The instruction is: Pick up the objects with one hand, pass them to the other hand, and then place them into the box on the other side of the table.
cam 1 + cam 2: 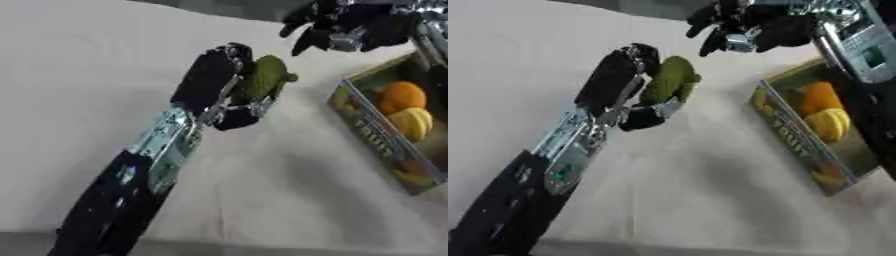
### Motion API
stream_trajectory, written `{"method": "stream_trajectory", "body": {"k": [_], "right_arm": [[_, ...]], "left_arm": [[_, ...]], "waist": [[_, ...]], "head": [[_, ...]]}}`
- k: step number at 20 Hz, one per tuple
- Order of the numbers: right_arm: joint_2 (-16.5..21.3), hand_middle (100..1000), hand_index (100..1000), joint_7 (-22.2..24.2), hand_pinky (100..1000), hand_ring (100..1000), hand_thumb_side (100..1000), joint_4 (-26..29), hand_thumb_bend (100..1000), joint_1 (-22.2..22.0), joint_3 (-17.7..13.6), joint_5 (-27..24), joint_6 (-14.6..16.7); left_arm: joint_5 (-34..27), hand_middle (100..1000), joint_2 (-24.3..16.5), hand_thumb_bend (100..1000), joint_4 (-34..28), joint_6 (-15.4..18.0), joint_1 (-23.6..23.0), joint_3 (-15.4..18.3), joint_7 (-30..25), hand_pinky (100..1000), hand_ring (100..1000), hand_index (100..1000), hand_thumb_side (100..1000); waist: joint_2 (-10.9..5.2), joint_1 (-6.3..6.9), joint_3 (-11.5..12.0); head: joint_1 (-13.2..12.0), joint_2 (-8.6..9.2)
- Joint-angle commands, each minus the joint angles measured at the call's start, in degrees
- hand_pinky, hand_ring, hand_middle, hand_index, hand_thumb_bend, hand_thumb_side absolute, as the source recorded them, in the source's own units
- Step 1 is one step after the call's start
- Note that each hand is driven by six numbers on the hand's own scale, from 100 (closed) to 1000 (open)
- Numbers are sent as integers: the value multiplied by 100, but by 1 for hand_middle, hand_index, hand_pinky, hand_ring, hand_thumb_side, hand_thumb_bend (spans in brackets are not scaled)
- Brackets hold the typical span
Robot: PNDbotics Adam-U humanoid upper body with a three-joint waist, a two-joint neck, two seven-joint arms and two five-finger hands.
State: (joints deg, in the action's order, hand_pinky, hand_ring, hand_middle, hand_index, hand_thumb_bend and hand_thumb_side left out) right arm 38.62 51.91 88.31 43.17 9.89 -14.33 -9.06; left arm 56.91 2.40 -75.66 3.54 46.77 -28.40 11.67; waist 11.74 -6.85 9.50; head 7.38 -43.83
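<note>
One bumpy green fruit-shaped object (pixel 265 76) sits clasped in the left hand (pixel 214 82), raised over the white table (pixel 79 90). Right hand (pixel 337 27) hovers just beyond, fingers relaxed and empty. Handover's on; next, it must close round the fruit, then reach the printed cardboard box (pixel 372 135) holding orange and yellow fruit.

Both eyes look down from the robot's head, close over the table (pixel 79 100), which lies askew. They share almost everything: the box (pixel 385 145) at the table's right edge shows in both, the right eye view set slightly aside.
</note>
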Motion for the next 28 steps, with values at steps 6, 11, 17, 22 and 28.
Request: {"method": "stream_trajectory", "body": {"k": [6, 11, 17, 22, 28], "right_arm": [[72, 896, 952, 5, 914, 793, 299, -137, 100, 120, 42, 263, 230], [6, 896, 949, 5, 917, 799, 240, -339, 100, 129, 165, 475, 493], [-71, 896, 948, 5, 917, 801, 239, -484, 100, 142, 222, 610, 652], [-99, 897, 951, 5, 919, 803, 271, -524, 100, 147, 249, 668, 791], [-134, 893, 949, 5, 916, 799, 312, -529, 100, 147, 302, 599, 820]], "left_arm": [[71, 399, 60, 100, -178, 49, 201, 17, -39, 488, 475, 305, 291], [93, 399, 99, 100, -220, 50, 257, 8, -63, 488, 475, 306, 291], [88, 399, 171, 100, -260, 58, 324, 6, -70, 488, 476, 308, 290], [70, 399, 208, 100, -282, 70, 336, -22, -87, 486, 475, 309, 290], [91, 399, 270, 100, -261, 61, 415, -23, -88, 488, 475, 310, 289]], "waist": [[19, -90, 14], [45, -102, 45], [62, -112, 80], [85, -108, 91], [108, -118, 127]], "head": [[-40, -29], [-30, -29], [-25, -29], [-21, -29], [0, -29]]}}
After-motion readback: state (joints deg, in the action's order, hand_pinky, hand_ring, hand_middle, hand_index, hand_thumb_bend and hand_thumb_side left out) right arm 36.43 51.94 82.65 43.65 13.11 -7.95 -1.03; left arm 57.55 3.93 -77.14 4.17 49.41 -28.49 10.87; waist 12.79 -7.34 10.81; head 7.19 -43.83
